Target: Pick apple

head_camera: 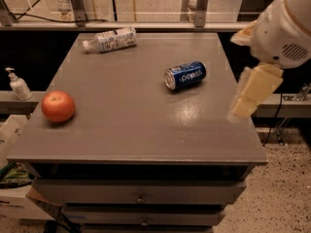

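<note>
The apple (pixel 58 106) is round and red-orange and rests on the grey table top (pixel 141 115) near its left edge. My gripper (pixel 245 103) hangs from the white arm (pixel 284 30) over the table's right edge, far to the right of the apple and well apart from it. It holds nothing that I can see.
A blue Pepsi can (pixel 185 75) lies on its side right of centre. A plastic bottle (pixel 110 39) lies at the back left of the table. A pump bottle (pixel 18 84) stands on a ledge to the left. Drawers (pixel 140 197) sit under the top.
</note>
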Controlling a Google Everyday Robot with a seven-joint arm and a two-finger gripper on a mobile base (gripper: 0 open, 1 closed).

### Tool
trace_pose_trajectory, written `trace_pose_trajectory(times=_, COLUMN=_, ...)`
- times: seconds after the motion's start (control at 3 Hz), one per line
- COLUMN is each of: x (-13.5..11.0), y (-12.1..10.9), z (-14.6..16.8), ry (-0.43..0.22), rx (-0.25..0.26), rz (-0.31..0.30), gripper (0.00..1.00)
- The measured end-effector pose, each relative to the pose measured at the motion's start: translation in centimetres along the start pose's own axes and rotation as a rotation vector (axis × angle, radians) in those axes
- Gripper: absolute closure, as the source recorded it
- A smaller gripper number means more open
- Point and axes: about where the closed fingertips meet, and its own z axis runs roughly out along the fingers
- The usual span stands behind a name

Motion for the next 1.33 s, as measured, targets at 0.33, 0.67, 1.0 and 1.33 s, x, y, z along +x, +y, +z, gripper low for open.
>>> trace_pose_trajectory(times=0.33, x=-4.5, y=1.4, z=3.3, ry=-0.127, rx=-0.025, rz=-0.058, gripper=0.0)
trace_pose_trajectory(times=0.67, x=-12.7, y=6.7, z=11.6, ry=-0.272, rx=-0.128, rz=-0.174, gripper=0.0)
trace_pose_trajectory(times=1.0, x=-12.9, y=6.9, z=11.9, ry=-0.277, rx=-0.132, rz=-0.178, gripper=0.0)
trace_pose_trajectory(times=1.33, x=-11.7, y=5.9, z=10.4, ry=-0.255, rx=-0.106, rz=-0.159, gripper=0.0)
